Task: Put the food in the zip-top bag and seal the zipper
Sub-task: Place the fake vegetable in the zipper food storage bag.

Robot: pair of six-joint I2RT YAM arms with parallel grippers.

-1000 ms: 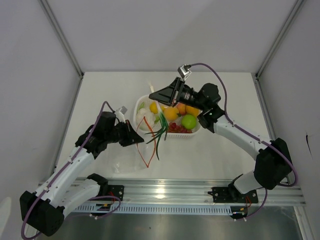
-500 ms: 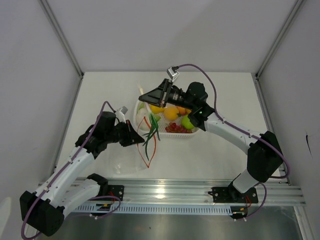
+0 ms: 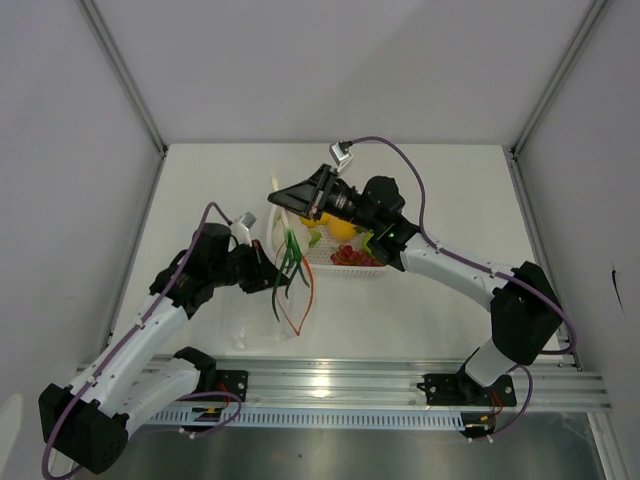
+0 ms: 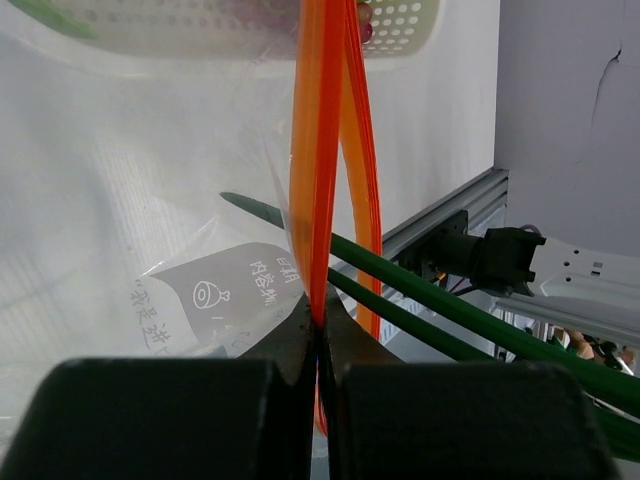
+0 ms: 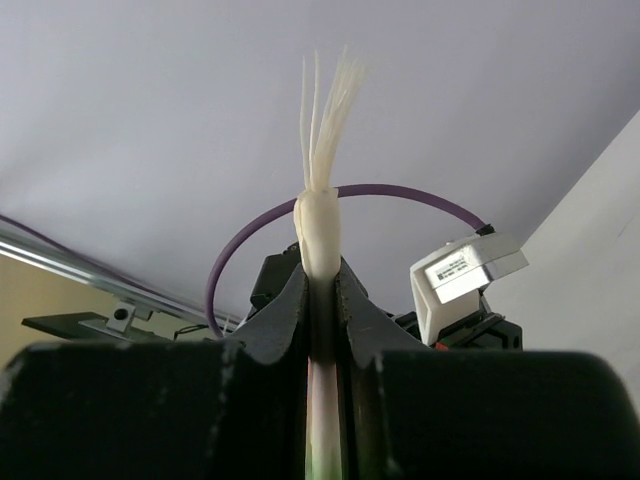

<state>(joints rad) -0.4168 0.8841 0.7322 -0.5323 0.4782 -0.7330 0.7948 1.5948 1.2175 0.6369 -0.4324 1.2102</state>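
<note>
We see the clear floppy plastic bag (image 3: 250, 325) hanging just beside the white perforated plastic basket (image 3: 378, 267). Our right gripper (image 5: 322, 292) clamps the long green toy vegetable with a white stalk (image 3: 290, 255) over the bag's mouth. Our left gripper (image 4: 320, 322) pinches the red-orange zipper strip (image 4: 318, 150).

Red-orange running along zipper (image 4: 318, 150); bag (image 4: 120, 190) showing clear, label (image 4: 215, 290) grey with white print; long vegetable (image 3: 290, 258) showing green, white-tipped; basket (image 4: 400, 25) white, hole-dotted.
</note>
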